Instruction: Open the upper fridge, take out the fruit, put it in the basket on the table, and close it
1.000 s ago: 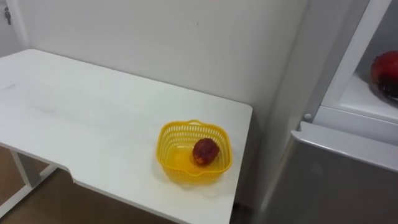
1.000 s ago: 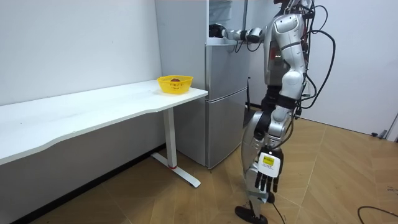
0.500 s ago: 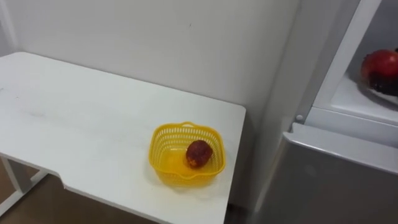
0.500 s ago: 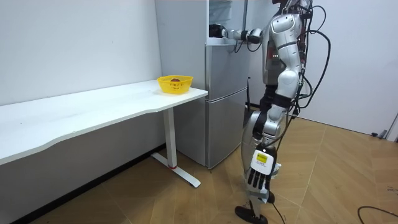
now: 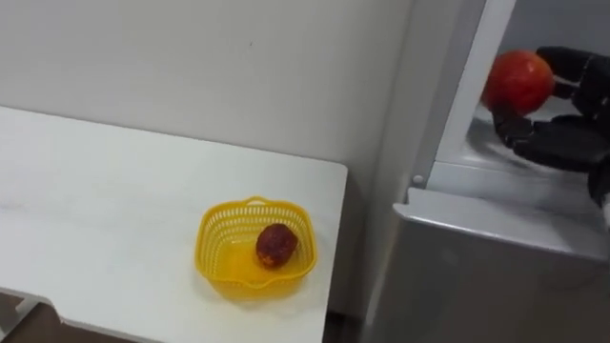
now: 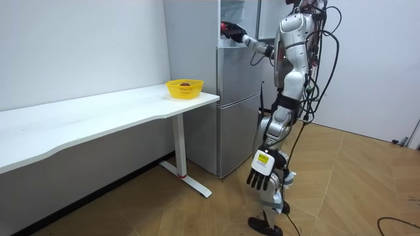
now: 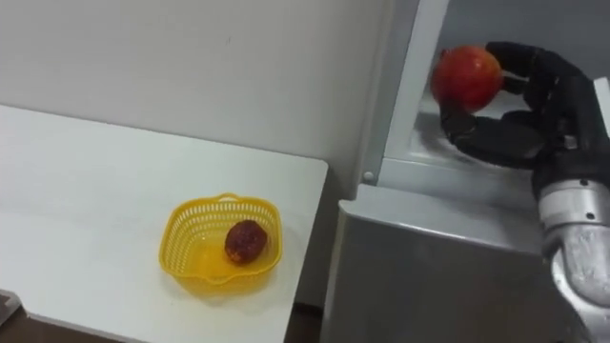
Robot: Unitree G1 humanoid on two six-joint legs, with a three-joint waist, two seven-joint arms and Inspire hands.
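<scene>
So the right robot hand [image 7: 555,107] was up inside the open upper compartment of the fridge [image 7: 429,267], with its dark fingers [image 7: 522,55] curled over the top and far side of a red apple [image 7: 467,76] and the thumb hooked underneath. Fingertip grip, not a proper wrap-around. The apple sat near the fridge's left edge, held clear above the white shelf [image 7: 477,164] of that compartment, not touching it as far as I could see.

On which way it pointed: it was basically a ball, so there was no real long axis to call. I couldn't make out a stem or dimple either, so which end was up, can't tell.

The lower fridge door was closed. Just left of the fridge was the white counter [image 7: 86,181], and on the corner nearest the fridge sat a yellow mesh basket [image 7: 195,211] with one darker red fruit [image 7: 245,241] lying in it.

From the room view, the robot stood upright right in front of the fridge, right arm reaching up into the top section. The left robot hand [image 6: 260,178] hung low beside its leg, away from the fridge, fingers loose and spread, holding nothing.
</scene>
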